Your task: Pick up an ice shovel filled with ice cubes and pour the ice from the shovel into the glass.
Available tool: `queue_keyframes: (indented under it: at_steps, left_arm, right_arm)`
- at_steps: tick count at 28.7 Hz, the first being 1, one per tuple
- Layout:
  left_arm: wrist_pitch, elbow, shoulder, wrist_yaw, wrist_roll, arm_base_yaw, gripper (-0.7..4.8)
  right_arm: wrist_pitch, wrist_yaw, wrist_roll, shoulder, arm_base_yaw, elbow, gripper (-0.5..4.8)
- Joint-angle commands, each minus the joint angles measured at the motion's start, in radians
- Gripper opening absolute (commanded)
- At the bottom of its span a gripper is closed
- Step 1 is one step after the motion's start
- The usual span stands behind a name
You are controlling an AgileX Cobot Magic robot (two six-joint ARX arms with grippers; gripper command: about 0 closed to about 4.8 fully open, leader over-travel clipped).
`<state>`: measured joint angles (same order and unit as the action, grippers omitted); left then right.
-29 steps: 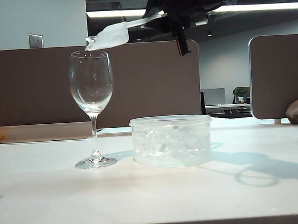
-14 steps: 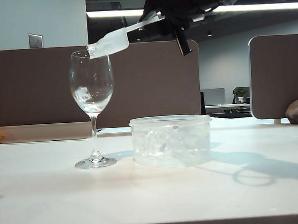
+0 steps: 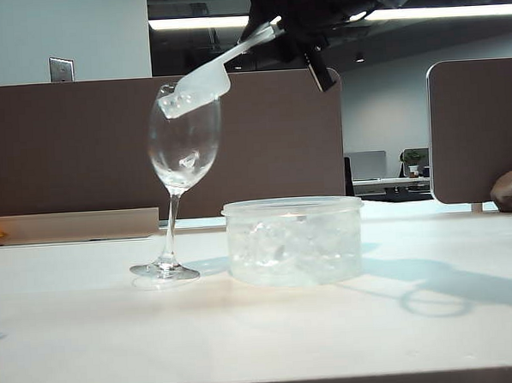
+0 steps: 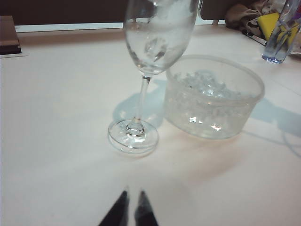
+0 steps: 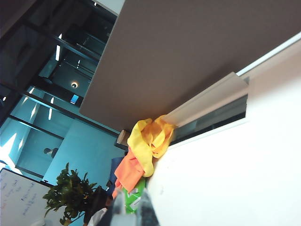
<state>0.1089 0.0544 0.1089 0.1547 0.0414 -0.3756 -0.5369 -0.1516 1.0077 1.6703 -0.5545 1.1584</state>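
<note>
The left hand (image 4: 130,207) rests low over the table (image 3: 263,328) before the glass, its fingers nearly together and holding nothing. The glass (image 3: 179,174) leans right, its foot partly lifted, with ice cubes (image 3: 188,161) in its bowl. The ice shovel (image 3: 201,87) presses on the rim, its handle gripped by the closed right hand (image 3: 283,29) above. Just right stands a round tub (image 3: 294,241) of ice.

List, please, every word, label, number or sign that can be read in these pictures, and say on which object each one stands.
No text can be read with certainty.
Whiteboard, right wrist view: dark handwriting, too small and blurred to read.
Green package under the yellow and orange cloths: a print, unreadable.
Glass, ice shovel, round tub: no label visible.
</note>
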Motion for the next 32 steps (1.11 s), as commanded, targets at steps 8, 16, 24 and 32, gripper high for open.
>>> queue_keyframes:
  at_steps: [8, 16, 24, 32]
  left_arm:
    - [-0.013, 0.002, 0.001, 0.003, -0.001, 0.001, 0.3]
    - [-0.013, 0.002, 0.001, 0.003, -0.001, 0.001, 0.3]
    - [-0.013, 0.002, 0.001, 0.003, -0.001, 0.001, 0.3]
    - [-0.013, 0.002, 0.001, 0.003, -0.001, 0.001, 0.3]
  right_arm:
    - [-0.01, -0.004, -0.01, -0.005, -0.002, 0.033, -0.02]
    - [-0.008, -0.005, -0.01, -0.005, -0.004, 0.055, -0.02]
    - [0.003, -0.008, -0.01, -0.005, -0.005, 0.099, -0.02]
    - [0.024, -0.004, -0.01, -0.034, 0.025, 0.105, -0.02]
